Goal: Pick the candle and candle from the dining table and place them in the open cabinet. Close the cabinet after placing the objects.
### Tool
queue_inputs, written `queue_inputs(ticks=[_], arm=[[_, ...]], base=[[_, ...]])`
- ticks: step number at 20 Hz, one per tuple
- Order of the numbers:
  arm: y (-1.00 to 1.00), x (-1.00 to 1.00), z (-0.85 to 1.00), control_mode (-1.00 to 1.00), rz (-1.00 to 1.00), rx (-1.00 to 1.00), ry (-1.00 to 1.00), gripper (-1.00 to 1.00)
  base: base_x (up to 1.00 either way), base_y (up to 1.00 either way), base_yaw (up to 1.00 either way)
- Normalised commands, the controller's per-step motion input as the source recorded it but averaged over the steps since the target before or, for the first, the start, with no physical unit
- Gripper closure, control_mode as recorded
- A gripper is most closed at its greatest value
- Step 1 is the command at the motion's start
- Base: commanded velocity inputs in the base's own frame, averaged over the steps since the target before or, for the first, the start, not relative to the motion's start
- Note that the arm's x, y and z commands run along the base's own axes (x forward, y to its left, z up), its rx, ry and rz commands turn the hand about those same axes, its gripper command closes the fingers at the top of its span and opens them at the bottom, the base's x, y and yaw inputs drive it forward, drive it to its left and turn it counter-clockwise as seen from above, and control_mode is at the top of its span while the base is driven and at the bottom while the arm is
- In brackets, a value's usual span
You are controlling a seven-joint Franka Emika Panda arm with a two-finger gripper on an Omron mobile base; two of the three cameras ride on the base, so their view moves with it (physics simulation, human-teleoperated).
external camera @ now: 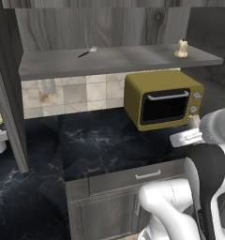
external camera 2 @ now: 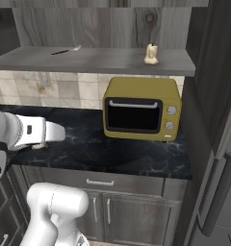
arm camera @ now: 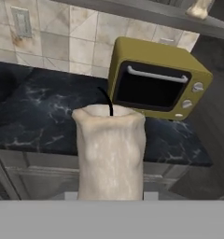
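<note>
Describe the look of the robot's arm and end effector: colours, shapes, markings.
The arm is built of glossy white, rounded shell segments with dark, near-black bands at the joints. In the right base view a white cylindrical forearm link carries a small dark mark on its side and tapers to a white tip. No cables show. The end effector's fingers cannot be made out.

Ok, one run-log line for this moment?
claw: shut on second candle | first candle: on cabinet shelf | microwave: below shelf | cabinet: open
</note>
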Motion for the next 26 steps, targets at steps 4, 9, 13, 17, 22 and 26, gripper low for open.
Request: queue_inputs(ticks=[4, 9, 13, 17, 22, 26], arm=[[0.0, -0.01, 0.22, -1.0, 0.0, 0.0, -0.15, 1.0], [0.0, -0.04, 0.26, -1.0, 0.0, 0.01, -0.15, 1.0], [-0.01, -0.04, 0.24, -1.0, 0.01, 0.03, -0.07, 1.0], [-0.04, -0.03, 0.19, -1.0, 0.05, 0.07, -0.03, 1.0], [-0.01, -0.06, 0.11, -1.0, 0.1, 0.04, -0.03, 1.0], [0.0, -0.01, 0.03, -1.0, 0.05, 0.0, -0.05, 1.0]], base=[[0.0, 0.0, 0.0], [0.0, 0.0, 0.0], [0.0, 0.0, 0.0], [0.0, 0.0, 0.0], [0.0, 0.0, 0.0], [0.0, 0.0, 0.0]])
